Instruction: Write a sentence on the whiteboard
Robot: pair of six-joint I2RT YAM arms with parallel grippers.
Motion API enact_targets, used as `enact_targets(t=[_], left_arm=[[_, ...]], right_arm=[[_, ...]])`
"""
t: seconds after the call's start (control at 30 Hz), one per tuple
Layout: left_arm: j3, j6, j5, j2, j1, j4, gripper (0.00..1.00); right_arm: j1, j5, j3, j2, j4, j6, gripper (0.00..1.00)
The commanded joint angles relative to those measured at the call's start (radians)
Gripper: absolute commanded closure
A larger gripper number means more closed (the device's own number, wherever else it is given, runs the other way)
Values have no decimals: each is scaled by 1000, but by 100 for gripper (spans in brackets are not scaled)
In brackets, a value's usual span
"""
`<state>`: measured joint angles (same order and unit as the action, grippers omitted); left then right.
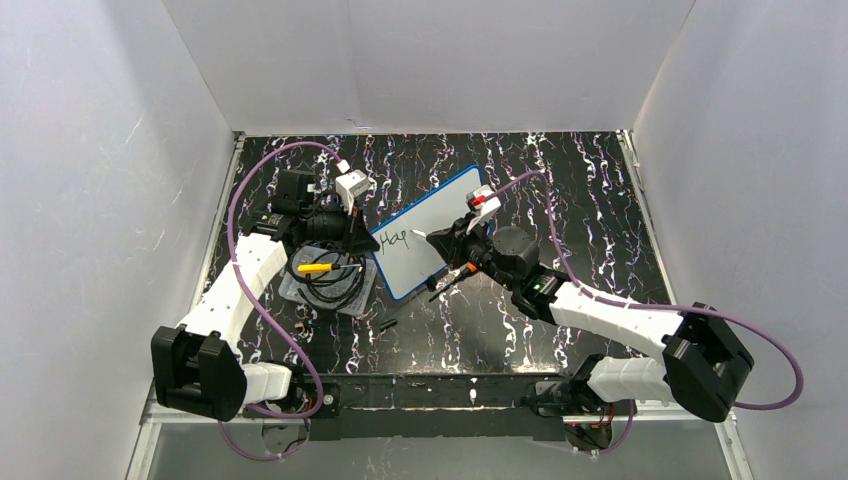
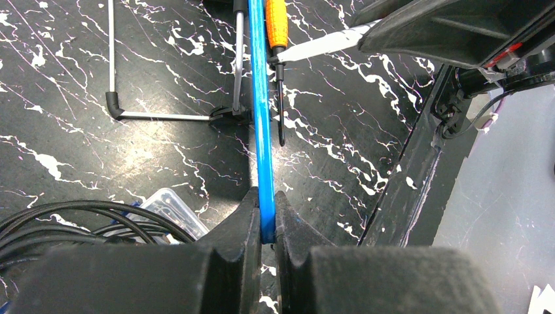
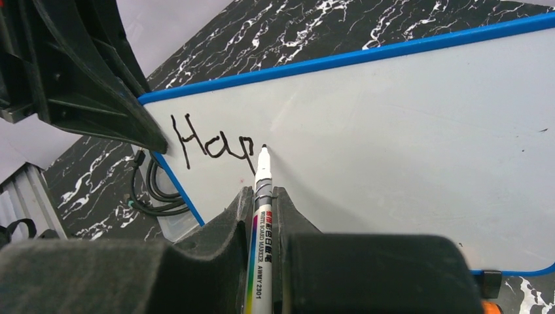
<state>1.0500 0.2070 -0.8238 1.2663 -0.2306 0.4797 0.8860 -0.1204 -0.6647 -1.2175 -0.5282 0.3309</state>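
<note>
Fingers [image 3: 230, 217] of R gripper [image 3: 262, 196] are clamped hard on marker [image 3: 257, 245], barrel pinched btwn them, tip sticking out fwd. L gripper [image 2: 266, 199] is likewise closed, jaws nipping the blue rim of board [image 3: 406, 131] at its left short edge, nothing else in it.

Board sits in the middle of desk [image 1: 560, 190], nearer far edge than near edge. Its face looks angled up twd R arm rather than lying flat, as far as top view shows. Long axis runs from L gripper out twd far right corner. Writing [image 3: 213, 140] reads "Hap", in the board's corner next to L gripper.

Key relation: marker tip is just right of the "p", level w/ the letters' upper half, on the surface or just off it; can't tell which. Most blank board lies right of the tip, along the long axis, away from L gripper. So next strokes prob go rightwards along that axis, i.e. twd far right corner of desk. R arm is the only one placed to write; L arm's job looks like bracing.

Judgement: sentence barely begun, one part-word down. Risk: board could pivot abt the L pinch if the tip presses too hard out nr the free end.
</note>
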Motion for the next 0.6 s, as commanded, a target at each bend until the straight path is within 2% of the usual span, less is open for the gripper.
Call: enact_targets(t=[0.0, 0.57], left_arm=[[29, -24, -107, -31, 0, 31, 100], [29, -23, -107, -31, 1, 31, 100]], right_arm=[[5, -3, -51, -16, -77, -29, 99], [5, -1, -60, -44, -99, -32, 99]])
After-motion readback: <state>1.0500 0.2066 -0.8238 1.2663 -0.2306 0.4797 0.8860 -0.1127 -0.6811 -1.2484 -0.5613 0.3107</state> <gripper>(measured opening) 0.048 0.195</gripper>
